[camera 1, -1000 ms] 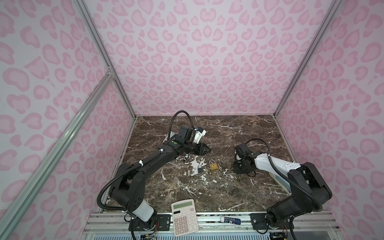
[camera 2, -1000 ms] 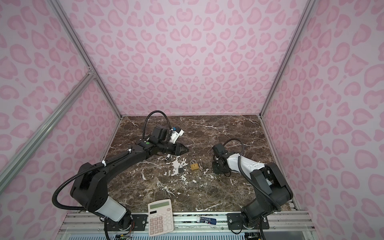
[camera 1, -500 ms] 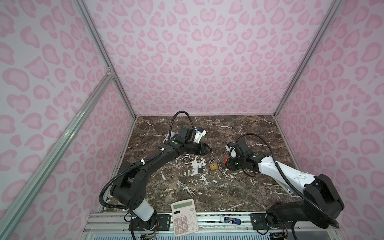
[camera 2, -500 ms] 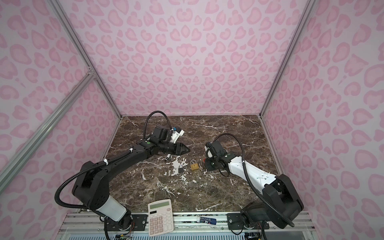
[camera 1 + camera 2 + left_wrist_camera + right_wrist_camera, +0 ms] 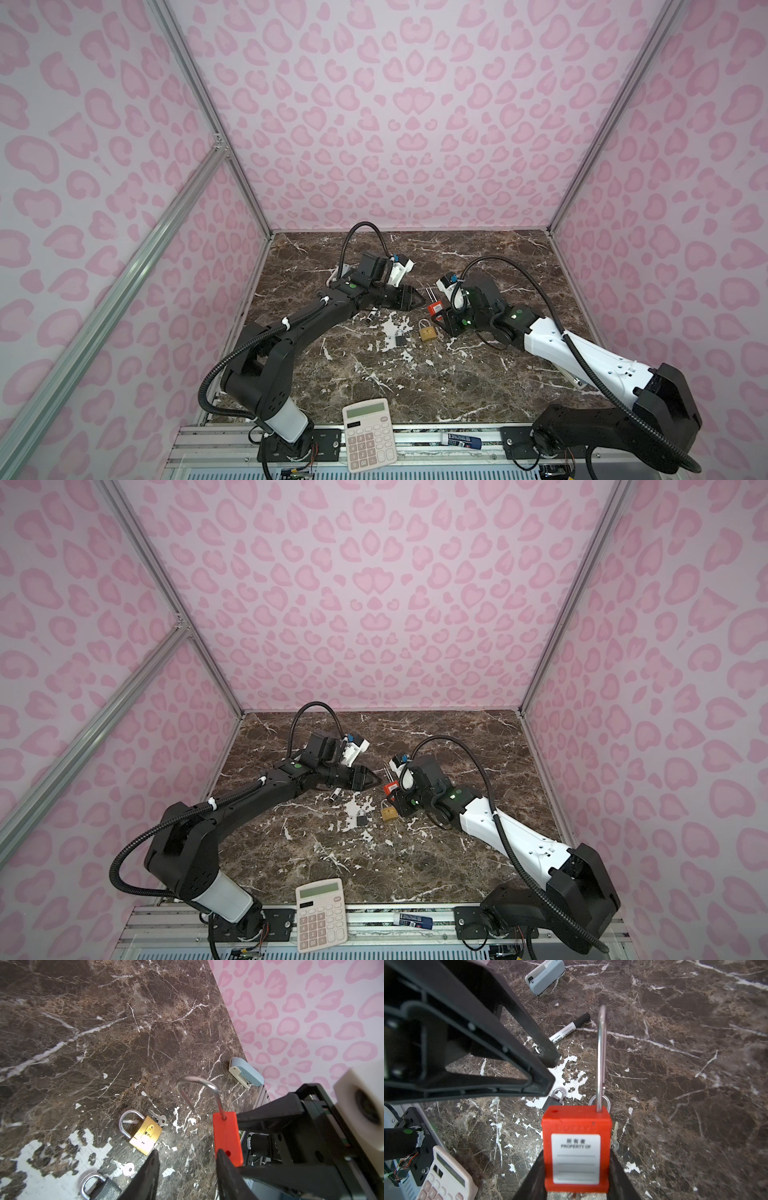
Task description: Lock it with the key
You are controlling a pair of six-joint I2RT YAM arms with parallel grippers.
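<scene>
My right gripper (image 5: 576, 1188) is shut on a red padlock (image 5: 576, 1147), which it holds by the body above the table, also seen in both top views (image 5: 435, 308) (image 5: 390, 787). Its long steel shackle (image 5: 197, 1088) stands open, with one leg out of the body. My left gripper (image 5: 187, 1153) is open with nothing between its fingers, and one fingertip (image 5: 221, 1155) sits right at the red padlock (image 5: 227, 1136). A small key (image 5: 159, 1119) lies beside a brass padlock (image 5: 145, 1134). Another key (image 5: 126, 1167) lies by a grey padlock (image 5: 101, 1188).
A marker (image 5: 566, 1031) lies under the left arm. A blue-and-white stapler (image 5: 245, 1073) sits by the wall. A calculator (image 5: 370, 432) rests at the marble table's (image 5: 457, 382) front edge. The brass padlock (image 5: 428, 333) and grey padlock (image 5: 400, 340) lie mid-table between the arms.
My right arm has unfolded and swung left towards the left gripper, carrying the red padlock. The left gripper's jaws have widened while that arm stayed in place.
</scene>
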